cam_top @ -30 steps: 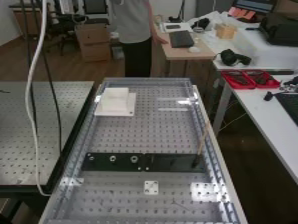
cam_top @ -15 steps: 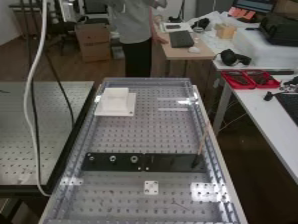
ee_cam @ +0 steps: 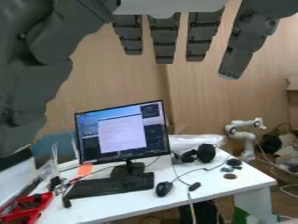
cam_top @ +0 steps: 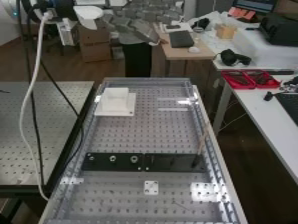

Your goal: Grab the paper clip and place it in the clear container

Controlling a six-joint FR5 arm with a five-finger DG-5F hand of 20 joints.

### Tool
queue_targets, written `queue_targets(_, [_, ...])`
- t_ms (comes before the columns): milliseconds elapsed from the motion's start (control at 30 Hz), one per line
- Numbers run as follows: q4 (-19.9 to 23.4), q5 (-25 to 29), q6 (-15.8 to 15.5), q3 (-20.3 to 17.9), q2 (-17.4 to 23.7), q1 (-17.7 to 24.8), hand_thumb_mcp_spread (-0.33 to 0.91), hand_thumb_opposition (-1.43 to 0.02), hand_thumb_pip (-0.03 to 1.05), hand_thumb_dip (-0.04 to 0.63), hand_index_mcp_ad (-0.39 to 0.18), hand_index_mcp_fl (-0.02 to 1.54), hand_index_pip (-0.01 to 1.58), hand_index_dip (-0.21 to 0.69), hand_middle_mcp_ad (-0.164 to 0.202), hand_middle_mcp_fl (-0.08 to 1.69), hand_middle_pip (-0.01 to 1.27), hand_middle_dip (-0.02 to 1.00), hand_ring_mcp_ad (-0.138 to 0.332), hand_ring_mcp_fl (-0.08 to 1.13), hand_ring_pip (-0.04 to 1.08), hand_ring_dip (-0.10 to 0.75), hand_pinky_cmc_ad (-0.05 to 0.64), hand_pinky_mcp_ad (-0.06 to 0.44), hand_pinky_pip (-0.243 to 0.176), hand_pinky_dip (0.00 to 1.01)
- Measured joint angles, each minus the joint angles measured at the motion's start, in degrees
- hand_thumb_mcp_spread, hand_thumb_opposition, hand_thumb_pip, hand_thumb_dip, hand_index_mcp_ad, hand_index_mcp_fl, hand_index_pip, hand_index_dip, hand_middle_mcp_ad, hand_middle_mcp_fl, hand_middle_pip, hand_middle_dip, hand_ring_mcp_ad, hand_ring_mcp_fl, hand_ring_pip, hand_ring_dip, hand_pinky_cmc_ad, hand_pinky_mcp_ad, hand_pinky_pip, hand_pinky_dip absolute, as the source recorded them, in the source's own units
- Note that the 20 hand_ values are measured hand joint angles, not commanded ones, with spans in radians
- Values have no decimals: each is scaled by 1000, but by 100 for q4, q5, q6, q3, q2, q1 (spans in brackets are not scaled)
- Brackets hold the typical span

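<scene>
High above the bench's far end, the dark grey hand is stretched out at the top of the high view, its fingers straight and apart with nothing between them. In the wrist view the same hand has extended fingers, with the thumb at one side. A thin dark thing lies on the perforated board near the bench's near end; I cannot tell if it is the paper clip. Clear edging runs around the board; whether it belongs to the clear container I cannot tell.
A white block on a flat base stands at the board's far left. A black plate crosses the board, with a thin stick upright at its right. Cables hang at left. Red trays and a monitor are on side tables.
The arm and hand have come into the high view from the upper left, across the top. The hanging cables have shifted. Things on the bench have stayed put.
</scene>
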Motion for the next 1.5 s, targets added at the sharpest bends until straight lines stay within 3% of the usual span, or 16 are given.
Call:
queue_targets(500, [270, 161, 555, -247, -588, -483, 250, -719, 546, 94, -58, 37, 84, -61, 108, -7, 126, 147, 164, 0, 103, 45, 340, 297, -94, 497])
queue_targets(833, [424, -92, 903, -213, -1037, -911, 271, -724, 620, 131, -89, 37, 113, -58, 106, -7, 129, 152, 166, 0, 119, 45, 340, 297, -98, 497])
queue_targets(1067, [518, -435, 1059, -105, -1400, -1308, 278, -737, 632, 159, -103, 79, 274, -58, 106, -7, 129, 152, 166, 0, 124, 49, 340, 297, -94, 497])
queue_targets(1500, [694, -1242, 1174, 246, -2132, -1940, 340, -771, 641, 188, -138, 323, 709, -51, 108, -7, 131, 155, 168, 0, 112, 49, 340, 295, -98, 468])
